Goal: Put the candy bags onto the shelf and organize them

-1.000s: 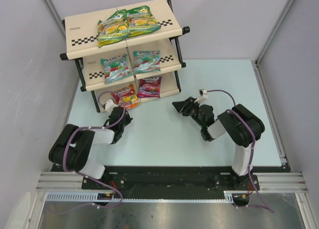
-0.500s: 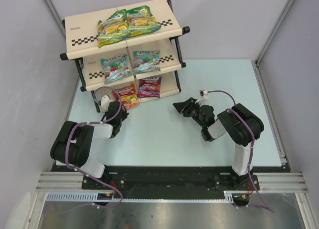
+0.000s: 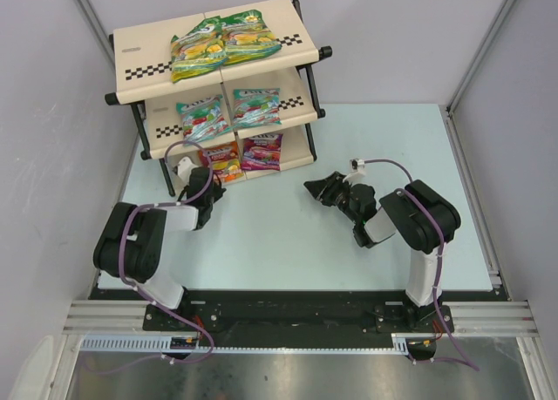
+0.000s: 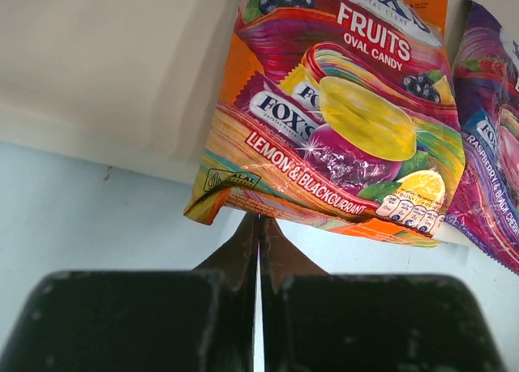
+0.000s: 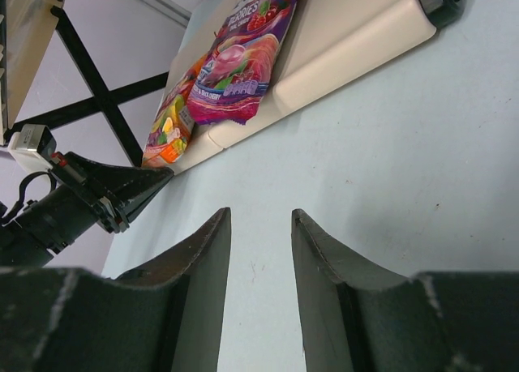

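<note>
Tabletop is pale blue, walls grey, shelf standing far left.

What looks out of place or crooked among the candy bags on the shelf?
The red-orange bag on the lowest tier lies askew. Its lower edge hangs past the panel's front over the table, and one corner is curled. On the top tier, the left green-yellow bag and the right one sit tilted and crowd each other.

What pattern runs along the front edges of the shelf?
Black-and-white checkers on the shelf front strips, clearest in the top external view.
</note>
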